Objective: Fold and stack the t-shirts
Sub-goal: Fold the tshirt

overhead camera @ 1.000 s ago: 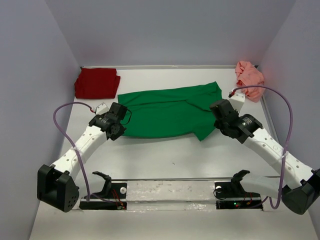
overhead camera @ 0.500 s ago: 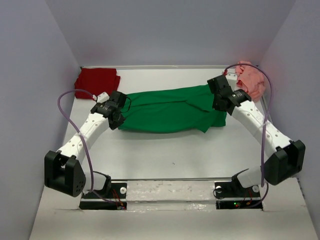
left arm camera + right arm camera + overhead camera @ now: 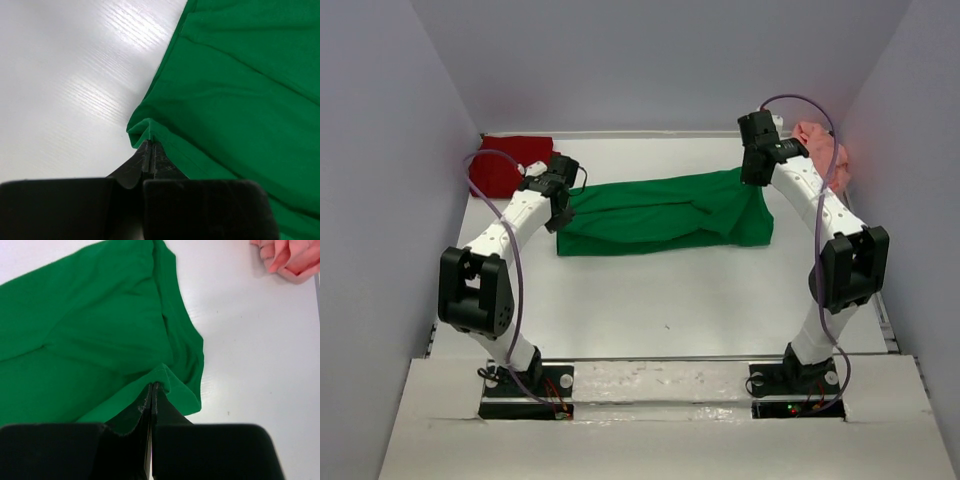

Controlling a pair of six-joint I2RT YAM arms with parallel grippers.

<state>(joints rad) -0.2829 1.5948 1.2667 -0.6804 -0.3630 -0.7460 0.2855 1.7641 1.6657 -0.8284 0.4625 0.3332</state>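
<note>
**Counter** [image 3: 660, 300]: white, walled on three sides; all three shirts are carried on it.

**Green shirt** [image 3: 660, 215]: laid crosswise as a long band. A second ago it was spread deeper toward the arm bases. Its near edge has since been lifted and carried toward its far edge, so the band is now narrower. A first lengthwise fold is judged nearly made; release and smoothing are not yet done, and stacking is not begun.

**Right arm** [image 3: 810, 200]: now stretched out to the green shirt's right end.

**Left arm** [image 3: 515, 225]: now stretched out to the green shirt's left end.

**Red shirt** [image 3: 498, 178]: just beyond the green shirt's left end, seemingly already folded; unmoved.

**Pink shirt** [image 3: 838, 160]: beyond the green shirt's right end, crumpled, partly hidden by the right arm; unmoved.

**Left jaws**: pressed fully together, with a corner of the green shirt pinched between the tips.

**Right jaws**: likewise fully closed, on a fold of the green shirt's edge.
</note>
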